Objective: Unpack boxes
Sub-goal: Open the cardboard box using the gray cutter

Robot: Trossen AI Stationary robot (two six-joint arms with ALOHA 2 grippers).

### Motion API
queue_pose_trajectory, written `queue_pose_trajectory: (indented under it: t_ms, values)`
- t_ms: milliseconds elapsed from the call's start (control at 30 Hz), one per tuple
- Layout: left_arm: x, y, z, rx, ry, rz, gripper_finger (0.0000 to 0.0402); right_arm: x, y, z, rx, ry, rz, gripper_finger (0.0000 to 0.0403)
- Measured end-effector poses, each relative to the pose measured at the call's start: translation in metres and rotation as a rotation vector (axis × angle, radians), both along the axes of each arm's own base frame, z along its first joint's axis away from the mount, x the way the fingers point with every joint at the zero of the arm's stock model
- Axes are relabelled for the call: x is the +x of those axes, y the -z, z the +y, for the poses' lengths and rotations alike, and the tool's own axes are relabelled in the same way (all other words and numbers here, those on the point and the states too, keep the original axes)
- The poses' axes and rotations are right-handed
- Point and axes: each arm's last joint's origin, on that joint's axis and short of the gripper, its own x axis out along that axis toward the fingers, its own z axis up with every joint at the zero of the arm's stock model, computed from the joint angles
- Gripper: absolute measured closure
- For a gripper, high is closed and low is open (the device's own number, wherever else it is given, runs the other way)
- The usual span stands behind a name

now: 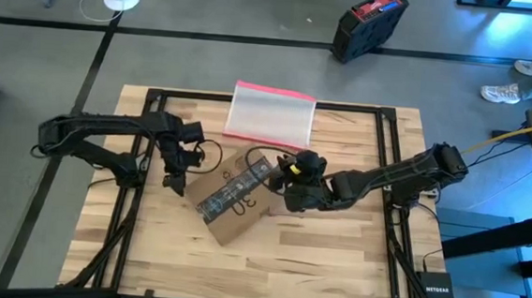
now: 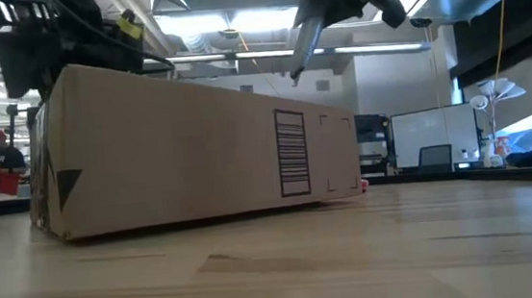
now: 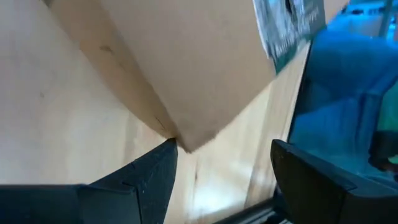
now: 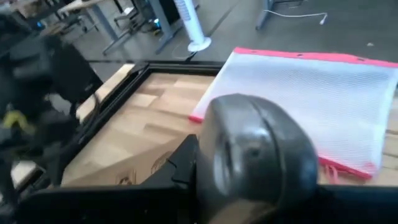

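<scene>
A closed brown cardboard box (image 1: 235, 196) is seen lying on the wooden table (image 1: 333, 257) between the two grippers; its contents are hidden. A black printed tape strip (image 1: 232, 190) runs along its top, and a barcode (image 2: 292, 153) is printed on one side. The left gripper (image 1: 175, 182) is spread wide at one box corner, holding nothing. The right gripper (image 1: 283, 176) is clamped on a rounded grey tool (image 4: 261, 155) over the box's other end. A mesh pouch (image 1: 270, 115) with a pink-red edge lies just beyond it.
</scene>
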Motion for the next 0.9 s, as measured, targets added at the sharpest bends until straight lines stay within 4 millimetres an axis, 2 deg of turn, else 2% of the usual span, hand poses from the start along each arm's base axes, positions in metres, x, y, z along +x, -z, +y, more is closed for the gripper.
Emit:
queue_pose_trajectory:
  t_ms: [133,233,367,467,733,900]
  values:
    - [-0.002,-0.006,-0.003,0.058,0.000,-0.003,0.0153,0.003,0.016,-0.009,0.024,0.019,-0.056,0.0337]
    - [-0.001,-0.019,-0.002,0.135,-0.003,-0.050,0.0153,0.003,0.029,-0.012,0.033,0.040,-0.143,0.0337]
    - [0.004,-0.044,-0.001,0.216,0.001,-0.194,0.0153,0.000,0.043,-0.014,0.039,0.066,-0.244,0.0336]
    - [0.016,-0.053,0.000,0.261,-0.004,-0.331,0.0153,-0.004,0.052,-0.018,0.023,0.117,-0.324,0.0336]
    - [0.049,-0.045,-0.004,0.288,0.040,-0.459,0.0153,-0.015,0.071,-0.030,0.017,0.158,-0.452,0.0336]
    - [0.066,-0.049,0.003,0.296,-0.048,-0.569,0.0153,-0.012,0.063,-0.028,0.007,0.040,-0.482,0.0336]
